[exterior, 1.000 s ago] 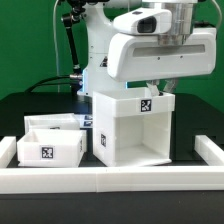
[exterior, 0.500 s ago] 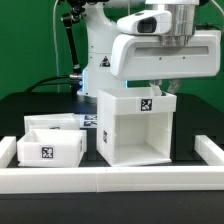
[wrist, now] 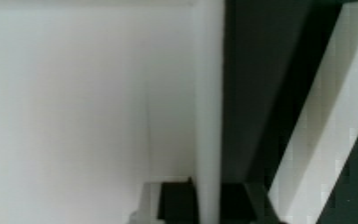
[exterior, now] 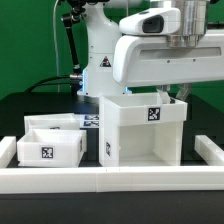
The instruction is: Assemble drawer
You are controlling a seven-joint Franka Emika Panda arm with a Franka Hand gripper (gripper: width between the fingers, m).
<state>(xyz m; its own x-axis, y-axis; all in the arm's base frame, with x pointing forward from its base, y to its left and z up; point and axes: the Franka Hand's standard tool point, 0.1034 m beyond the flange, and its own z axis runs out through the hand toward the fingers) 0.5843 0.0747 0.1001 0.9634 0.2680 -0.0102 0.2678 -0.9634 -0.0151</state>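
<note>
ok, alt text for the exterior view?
A white Panda arm has its gripper at the top right of the boxy white drawer housing, whose open front faces the camera; the grip itself is hidden. On the exterior view's left sit open-top white trays, the front one tagged, behind a low white rail.

Exterior view bright, even, sharp; housing interior shaded; wrist view blurred, unfocused.

A robotics laboratory is shown: a white robot arm is set at a black table edged by a low white rail. A plain green backdrop is seen behind.
</note>
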